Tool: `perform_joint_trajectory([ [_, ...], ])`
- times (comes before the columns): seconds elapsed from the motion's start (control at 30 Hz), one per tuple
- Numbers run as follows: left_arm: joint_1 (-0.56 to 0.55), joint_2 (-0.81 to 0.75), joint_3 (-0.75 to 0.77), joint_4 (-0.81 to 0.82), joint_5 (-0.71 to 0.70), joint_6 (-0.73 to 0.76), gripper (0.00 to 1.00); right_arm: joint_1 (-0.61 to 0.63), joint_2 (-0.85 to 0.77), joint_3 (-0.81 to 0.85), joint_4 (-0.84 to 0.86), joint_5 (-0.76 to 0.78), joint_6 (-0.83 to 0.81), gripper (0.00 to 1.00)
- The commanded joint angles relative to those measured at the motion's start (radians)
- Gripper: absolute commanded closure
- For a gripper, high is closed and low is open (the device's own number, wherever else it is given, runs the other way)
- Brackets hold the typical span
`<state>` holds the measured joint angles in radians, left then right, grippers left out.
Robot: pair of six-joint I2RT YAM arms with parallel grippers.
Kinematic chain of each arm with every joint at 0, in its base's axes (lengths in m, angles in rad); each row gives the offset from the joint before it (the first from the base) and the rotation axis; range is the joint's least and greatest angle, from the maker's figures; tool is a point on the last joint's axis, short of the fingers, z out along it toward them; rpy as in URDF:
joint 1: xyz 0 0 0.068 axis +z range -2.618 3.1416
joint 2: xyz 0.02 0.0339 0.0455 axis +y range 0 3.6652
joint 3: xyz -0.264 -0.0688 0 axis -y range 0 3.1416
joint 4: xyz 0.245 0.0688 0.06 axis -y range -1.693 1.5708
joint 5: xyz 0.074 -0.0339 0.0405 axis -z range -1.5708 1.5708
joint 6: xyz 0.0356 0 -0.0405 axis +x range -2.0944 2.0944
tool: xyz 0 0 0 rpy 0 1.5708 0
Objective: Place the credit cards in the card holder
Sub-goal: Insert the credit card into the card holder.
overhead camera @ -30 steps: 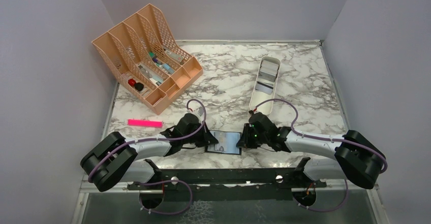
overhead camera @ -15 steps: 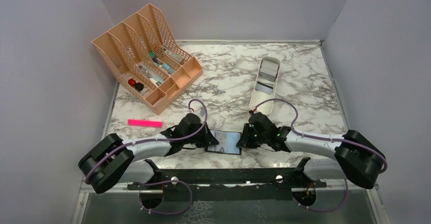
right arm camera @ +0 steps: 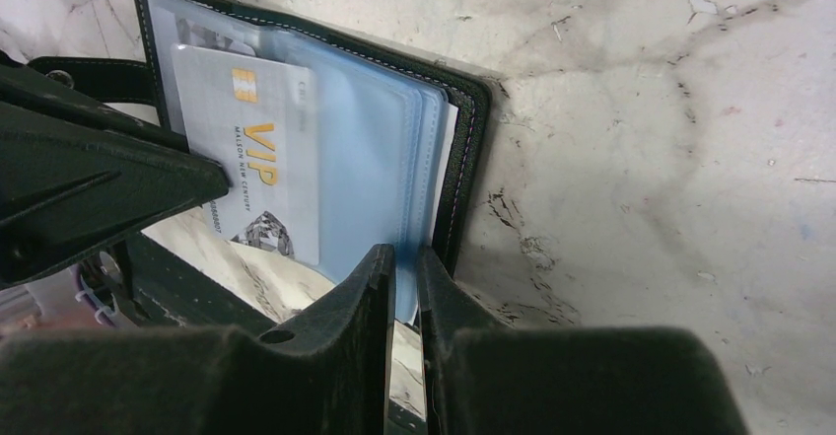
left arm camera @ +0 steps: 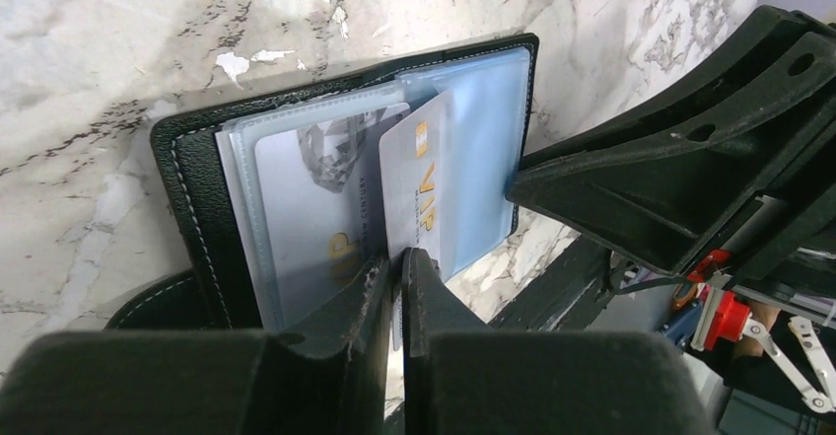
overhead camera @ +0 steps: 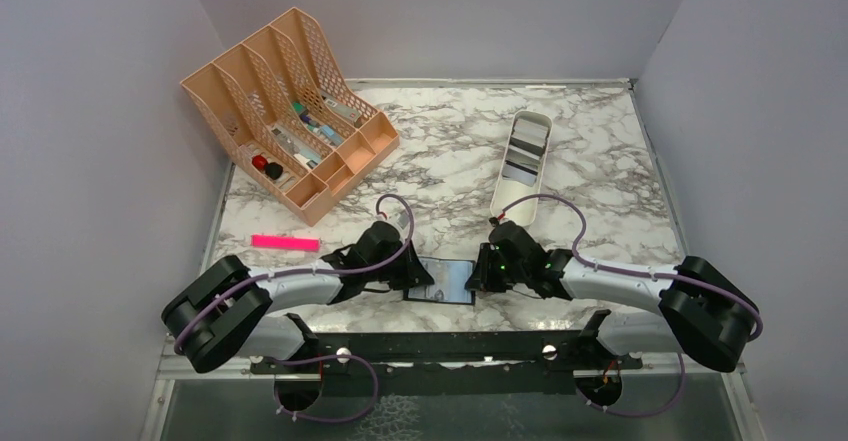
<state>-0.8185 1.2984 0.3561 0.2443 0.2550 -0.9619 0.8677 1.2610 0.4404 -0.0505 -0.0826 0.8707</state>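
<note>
The card holder (overhead camera: 444, 282) is a black wallet with clear sleeves, lying open on the marble between my two grippers. My left gripper (left arm camera: 397, 262) is shut on the edge of a white VIP credit card (left arm camera: 419, 193), which lies partly over a sleeve. Beside it, another pale card (left arm camera: 306, 198) sits inside a sleeve. My right gripper (right arm camera: 404, 257) is shut on the edge of the bluish sleeves (right arm camera: 375, 149) by the holder's black cover (right arm camera: 465, 149). Further grey credit cards (overhead camera: 527, 143) lie in a white tray.
The long white tray (overhead camera: 510, 196) stands beyond the right gripper. A peach desk organiser (overhead camera: 290, 111) with small items stands at the back left. A pink marker (overhead camera: 285, 243) lies behind the left arm. The table's near edge is just in front of the holder.
The left arm has shifted slightly, its elbow moving a little to the right. The card holder and the right gripper stay where they were.
</note>
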Motion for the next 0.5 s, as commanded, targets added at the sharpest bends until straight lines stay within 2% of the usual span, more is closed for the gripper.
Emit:
perform_joint_trajectory([
  [0.0,-0.015,0.017,0.025,-0.043,-0.014,0.022,0.84,0.011,-0.018,0.009,-0.052,0.047,-0.017,0.80],
  [0.2,-0.021,-0.036,0.031,-0.093,-0.058,0.026,0.59,0.011,-0.039,0.027,-0.073,0.044,-0.014,0.75],
  [0.33,-0.022,-0.060,0.049,-0.135,-0.093,0.045,0.52,0.011,-0.075,0.031,-0.091,0.052,-0.005,0.70],
  [0.47,-0.023,-0.045,0.063,-0.137,-0.093,0.052,0.49,0.011,-0.106,0.028,-0.100,0.063,-0.003,0.69],
])
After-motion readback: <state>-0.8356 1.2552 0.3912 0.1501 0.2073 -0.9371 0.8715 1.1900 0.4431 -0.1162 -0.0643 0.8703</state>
